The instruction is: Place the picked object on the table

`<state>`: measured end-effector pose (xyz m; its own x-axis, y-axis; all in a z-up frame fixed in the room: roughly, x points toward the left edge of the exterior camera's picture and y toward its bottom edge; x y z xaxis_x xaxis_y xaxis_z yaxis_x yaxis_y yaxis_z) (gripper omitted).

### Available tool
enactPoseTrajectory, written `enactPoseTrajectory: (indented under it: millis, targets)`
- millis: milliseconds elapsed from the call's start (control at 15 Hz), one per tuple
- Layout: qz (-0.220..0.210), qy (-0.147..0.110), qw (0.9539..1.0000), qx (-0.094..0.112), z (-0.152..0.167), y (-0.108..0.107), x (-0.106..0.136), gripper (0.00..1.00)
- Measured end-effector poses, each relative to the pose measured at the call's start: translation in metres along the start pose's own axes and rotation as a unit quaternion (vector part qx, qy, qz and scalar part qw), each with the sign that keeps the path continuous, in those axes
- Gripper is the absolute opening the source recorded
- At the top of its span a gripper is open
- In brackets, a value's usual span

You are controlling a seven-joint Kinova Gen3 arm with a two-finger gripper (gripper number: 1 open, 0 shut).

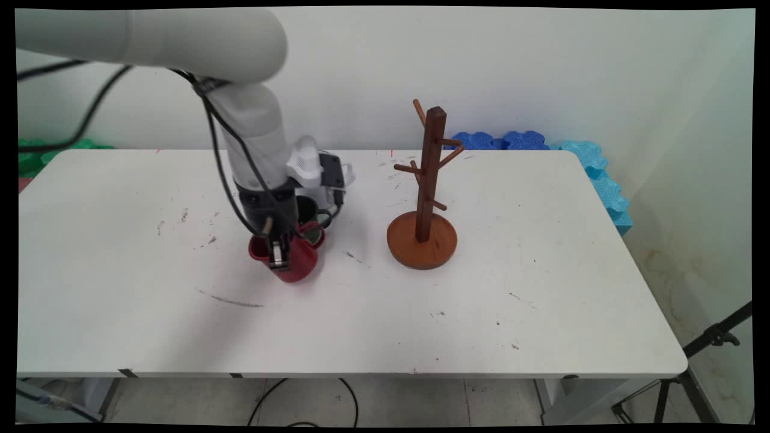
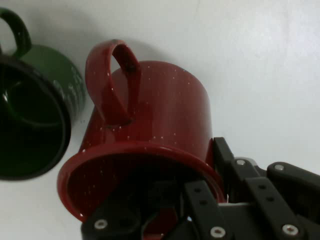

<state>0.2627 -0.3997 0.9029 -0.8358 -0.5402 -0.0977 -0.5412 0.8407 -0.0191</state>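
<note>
Presently clamped over the rim of a speckled red enamel mug (image 2: 150, 130), one finger inside: black two-finger gripper (image 1: 278, 255). Left of centre on white table (image 1: 541, 288); dark green mug (image 2: 35, 120) just behind; brown wooden mug tree (image 1: 424, 198) well right.

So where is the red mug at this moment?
In the main view the red mug sits left of the table's centre, at the gripper, with the green mug just behind it and the wooden mug tree to its right.

One red speckled enamel mug (image 2: 165, 115); one dark green speckled enamel mug (image 2: 40, 110); one brown wooden mug tree (image 1: 425, 198).
</note>
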Motion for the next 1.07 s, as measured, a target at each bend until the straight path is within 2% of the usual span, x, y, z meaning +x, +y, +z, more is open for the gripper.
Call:
enactPoseTrajectory:
  millis: [600,667,1067]
  targets:
    - [-0.021,-0.009,0.9994,0.024,0.035,0.011,0.041,0.0]
    - [-0.023,-0.007,0.9994,0.026,0.037,0.012,0.044,1.0]
    - [-0.029,0.016,0.999,0.03,0.042,0.016,0.059,1.0]
